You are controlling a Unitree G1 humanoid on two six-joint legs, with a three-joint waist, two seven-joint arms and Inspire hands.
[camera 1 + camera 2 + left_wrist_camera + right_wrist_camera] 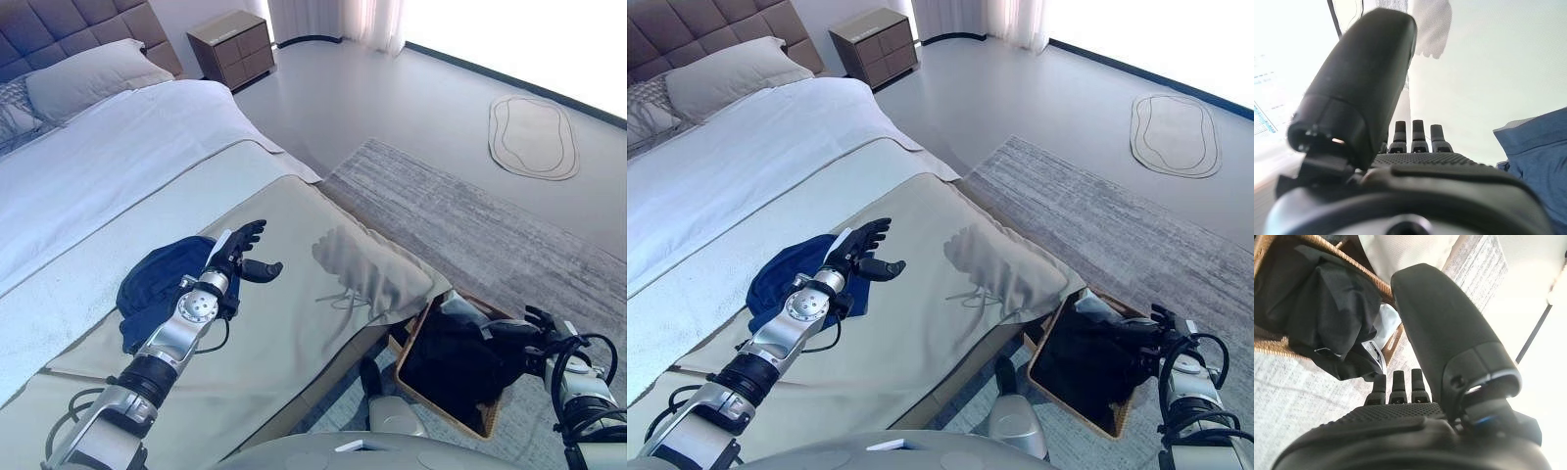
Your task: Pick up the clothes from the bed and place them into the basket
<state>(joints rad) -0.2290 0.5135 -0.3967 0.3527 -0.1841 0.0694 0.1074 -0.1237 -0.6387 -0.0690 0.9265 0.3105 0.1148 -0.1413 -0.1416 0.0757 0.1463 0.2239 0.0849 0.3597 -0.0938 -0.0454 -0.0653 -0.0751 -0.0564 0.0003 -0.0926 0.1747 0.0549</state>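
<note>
A dark blue garment (pixel 157 284) lies crumpled on the beige blanket (pixel 294 323) at the foot of the bed; the left wrist view shows its edge (pixel 1542 147). My left hand (pixel 240 253) hovers just past the garment's right edge, open, fingers straight, holding nothing. A woven basket (pixel 409 341) stands on the floor beside the bed's corner with black clothes (pixel 451 357) and a pale item (pixel 1385 328) in it. My right hand (pixel 1146 328) is open over the basket's far side, empty.
A grey rug (pixel 509 245) lies under the basket. Pillows (pixel 88 73) and a padded headboard are at the far end of the bed. A nightstand (pixel 233 47) stands at the back, and a small oval mat (pixel 532 135) lies on the floor far right.
</note>
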